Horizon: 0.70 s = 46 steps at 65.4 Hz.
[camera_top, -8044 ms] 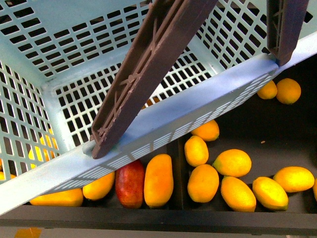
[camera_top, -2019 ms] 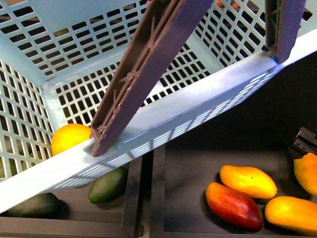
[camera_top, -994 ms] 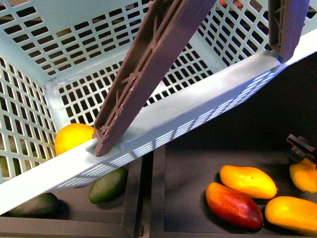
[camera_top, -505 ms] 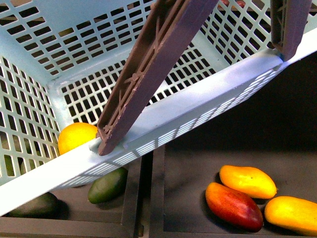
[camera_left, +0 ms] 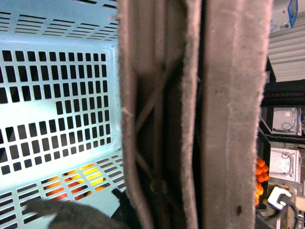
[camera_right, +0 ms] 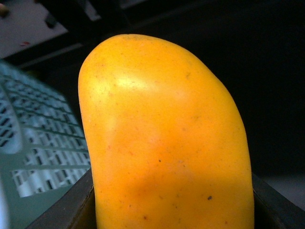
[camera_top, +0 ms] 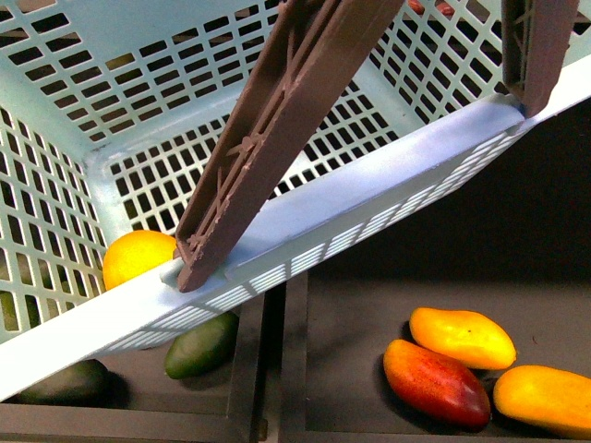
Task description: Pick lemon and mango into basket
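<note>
The right gripper [camera_right: 171, 212] clamps the mango [camera_right: 167, 138]. The left gripper [camera_left: 125, 205]: hold cannot be told, as the brown handle [camera_left: 200, 114] blocks sight. The lemon [camera_top: 137, 257] lies inside the basket [camera_top: 369, 198], with a green fruit [camera_top: 201, 343] just outside the near rim.

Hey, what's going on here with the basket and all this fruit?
A robot is loading fruit into a teal basket. A lemon already lies in its corner. A yellow-orange mango fills the right wrist view, apparently held in the right gripper beside the basket, not yet in. The left wrist view looks closely at the basket's brown handles. Other mangoes and green fruits lie in black trays below.
</note>
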Available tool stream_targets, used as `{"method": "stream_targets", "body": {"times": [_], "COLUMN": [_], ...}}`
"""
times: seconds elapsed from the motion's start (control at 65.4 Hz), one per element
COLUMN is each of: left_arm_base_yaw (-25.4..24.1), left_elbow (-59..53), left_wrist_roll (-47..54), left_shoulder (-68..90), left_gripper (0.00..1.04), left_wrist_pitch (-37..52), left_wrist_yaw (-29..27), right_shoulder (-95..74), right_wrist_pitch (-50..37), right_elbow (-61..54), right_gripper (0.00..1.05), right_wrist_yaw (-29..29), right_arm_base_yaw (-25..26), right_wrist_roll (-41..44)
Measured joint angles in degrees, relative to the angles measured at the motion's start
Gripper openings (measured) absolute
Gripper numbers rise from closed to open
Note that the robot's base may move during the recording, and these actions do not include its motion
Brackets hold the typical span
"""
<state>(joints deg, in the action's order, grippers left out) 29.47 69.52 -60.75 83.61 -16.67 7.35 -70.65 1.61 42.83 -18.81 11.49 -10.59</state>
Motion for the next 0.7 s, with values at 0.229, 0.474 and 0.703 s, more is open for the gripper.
{"method": "stream_targets", "body": {"times": [0.229,0.474,0.703], "left_arm_base_yaw": [0.0,0.0,0.0], "left_elbow": [0.0,0.0,0.0], "left_wrist_roll": [0.0,0.0,0.0], "left_shoulder": [0.0,0.0,0.0], "left_gripper": [0.14,0.14,0.14], "left_wrist_pitch": [0.0,0.0,0.0], "left_wrist_yaw": [0.0,0.0,0.0], "right_shoulder": [7.9,2.9,-5.3], "right_wrist_pitch": [-1.2,-9.6,-12.9], "right_elbow": [0.6,3.1,8.2], "right_gripper": [0.59,0.59,0.59], "right_wrist_yaw": [6.2,16.7,20.9], "right_arm_base_yaw": [-15.3,-31.0,-37.0], "right_wrist_roll": [-4.7,-6.9,-6.7]}}
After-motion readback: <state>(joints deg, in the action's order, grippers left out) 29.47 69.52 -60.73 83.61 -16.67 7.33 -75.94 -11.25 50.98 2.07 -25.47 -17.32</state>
